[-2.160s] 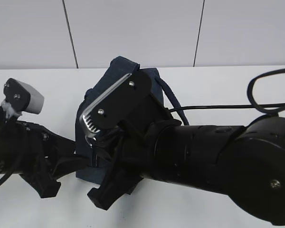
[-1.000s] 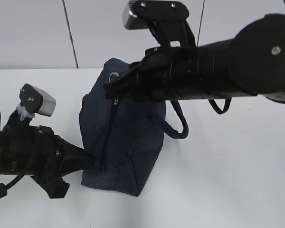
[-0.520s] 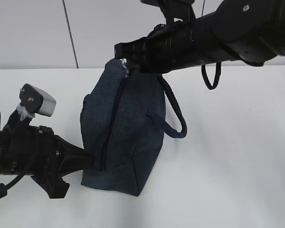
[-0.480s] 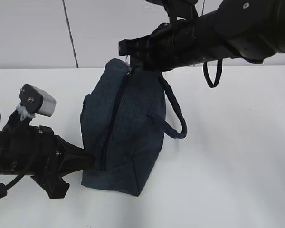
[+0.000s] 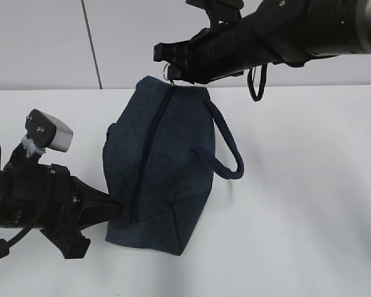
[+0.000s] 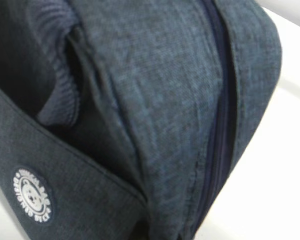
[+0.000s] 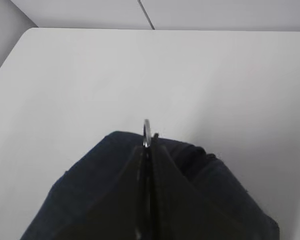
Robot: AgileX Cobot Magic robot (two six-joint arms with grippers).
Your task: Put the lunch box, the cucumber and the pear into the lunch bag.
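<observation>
The right gripper (image 5: 168, 67) has its jaws clamped on the ring pull (image 7: 146, 132) of the lunch bag (image 5: 157, 164); the left gripper (image 5: 114, 210) touches the bag's near end, its jaws' state unclear.

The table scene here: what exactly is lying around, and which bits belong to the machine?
lunch bag: one, dark navy, middle of the table, zipper line closed along most of its length.
metal ring pull: one, silver, above the bag's far end.
handle: one, navy, looped on the bag's right side.
round patch: one, white bear badge, on the bag's side.
table: one, white.
left gripper: black, at the bag's near left corner.
right gripper: black, shut on the ring pull.
</observation>
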